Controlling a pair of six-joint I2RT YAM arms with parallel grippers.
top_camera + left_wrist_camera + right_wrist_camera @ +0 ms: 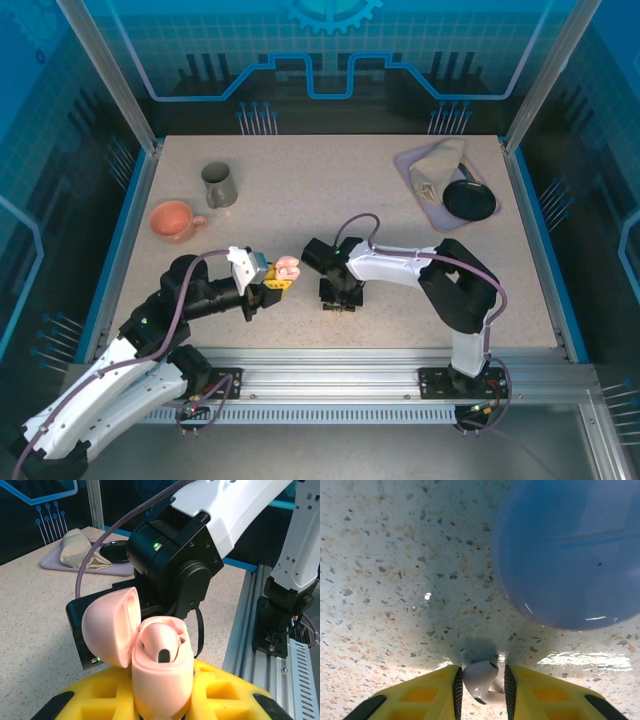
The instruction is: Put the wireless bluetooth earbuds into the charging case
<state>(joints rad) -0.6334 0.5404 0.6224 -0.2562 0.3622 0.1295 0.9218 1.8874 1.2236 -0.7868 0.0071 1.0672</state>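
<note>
Lavender-pale earbud (pixel 479 674) lies on the desk (pixel 380 580) inside my right tool (pixel 483 682), which points straight down. Its jaws sit tight to either side of the bud, but I can't tell whether they're clamping or only bracketing it. Bud's long axis looks to run along the jaws: rounded head fwd, stem back toward the wrist. Pink case (pixel 570 555) is just ahead and to the right in the right wrist view, held up well above the bud. Left tool (pixel 160 700) is clenched on the pink case (pixel 162 665), lid hinged open, just left of the right tool. My read: right arm is nearer the bud, and the move is to get it into the pink case.
</note>
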